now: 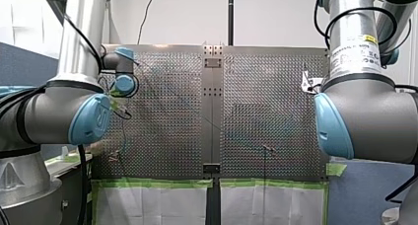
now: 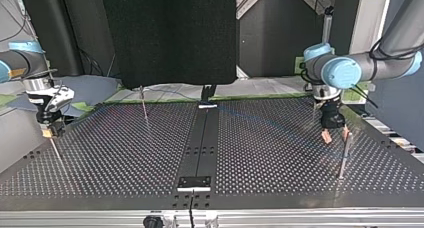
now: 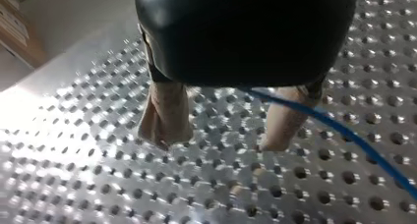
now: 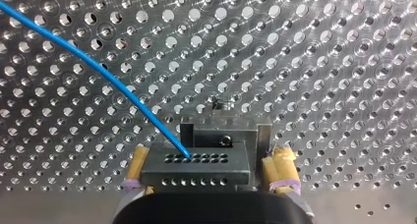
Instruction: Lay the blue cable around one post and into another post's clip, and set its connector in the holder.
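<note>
While my left jaws hang just above the perforated tabletop (image 3: 98,184), their two beige pads (image 3: 164,117) stand apart with nothing clamped between them. The blue cable (image 3: 344,133) comes out from under my black palm in the gap between those pads. It crosses in front of one of them and runs off to that side over the holes. I cannot tell whether it touches that pad. From across the tabletop, a thin upright post (image 2: 344,155) stands just beside these open jaws, on their outer side, and it is not touching them.

Well away from both pairs of jaws, a second slim post (image 2: 144,104) rises from the tabletop, somewhat nearer my right arm than my left.

My right jaws are closed on the black connector (image 4: 194,167), with a yellow pad (image 4: 281,169) on either side of it. The cable's end enters the upper of the connector's two rows of small holes. From there it arcs up and away ahead of these jaws, off to one side. Just ahead of the connector sits a dark bracket (image 4: 211,131) with a small screw head. I cannot tell whether the connector touches it.
</note>
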`<control>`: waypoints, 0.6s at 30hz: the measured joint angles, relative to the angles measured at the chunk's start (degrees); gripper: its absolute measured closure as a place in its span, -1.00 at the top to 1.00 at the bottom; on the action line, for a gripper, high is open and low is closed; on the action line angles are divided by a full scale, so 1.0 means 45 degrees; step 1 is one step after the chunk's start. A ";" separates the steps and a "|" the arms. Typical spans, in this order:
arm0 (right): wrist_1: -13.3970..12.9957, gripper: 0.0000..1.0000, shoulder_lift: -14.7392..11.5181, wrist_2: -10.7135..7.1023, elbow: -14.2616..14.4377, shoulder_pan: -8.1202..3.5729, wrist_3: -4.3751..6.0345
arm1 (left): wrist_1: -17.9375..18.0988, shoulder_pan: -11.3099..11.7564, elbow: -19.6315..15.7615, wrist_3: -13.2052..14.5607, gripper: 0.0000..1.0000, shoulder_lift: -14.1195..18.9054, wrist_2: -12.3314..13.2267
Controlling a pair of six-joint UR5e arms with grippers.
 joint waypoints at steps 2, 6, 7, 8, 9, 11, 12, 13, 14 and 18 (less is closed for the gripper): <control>0.0000 1.00 0.0001 0.0000 -0.0001 0.0000 0.0000 | -0.0169 0.0008 -0.0002 0.0062 1.00 0.0125 -0.0164; -0.0001 1.00 0.0000 0.0000 0.0000 0.0000 0.0000 | -0.0512 -0.0009 -0.0007 0.0145 1.00 0.0250 -0.0486; -0.0001 1.00 0.0001 0.0000 0.0000 0.0000 0.0000 | -0.0589 -0.0019 -0.0008 0.0185 1.00 0.0261 -0.0524; 0.0000 1.00 0.0000 0.0000 0.0000 0.0000 0.0000 | -0.0676 -0.0033 -0.0006 0.0236 1.00 0.0268 -0.0552; 0.0000 1.00 0.0000 0.0001 0.0000 0.0000 0.0000 | -0.0806 -0.0053 -0.0004 0.0312 1.00 0.0280 -0.0580; 0.0000 1.00 0.0000 0.0000 0.0000 0.0000 0.0000 | -0.0992 -0.0080 -0.0004 0.0435 1.00 0.0315 -0.0614; 0.0000 1.00 0.0000 0.0001 0.0000 0.0000 0.0000 | -0.1119 -0.0098 -0.0006 0.0529 1.00 0.0358 -0.0655; 0.0000 1.00 0.0001 0.0000 0.0001 0.0000 0.0000 | -0.1228 -0.0116 -0.0006 0.0613 1.00 0.0401 -0.0701; 0.0000 1.00 0.0000 0.0000 0.0000 0.0000 -0.0001 | -0.1334 -0.0137 -0.0006 0.0710 1.00 0.0458 -0.0753; 0.0000 1.00 0.0000 0.0001 -0.0001 0.0000 0.0000 | -0.1851 -0.0285 -0.0122 0.1206 1.00 0.0833 -0.0904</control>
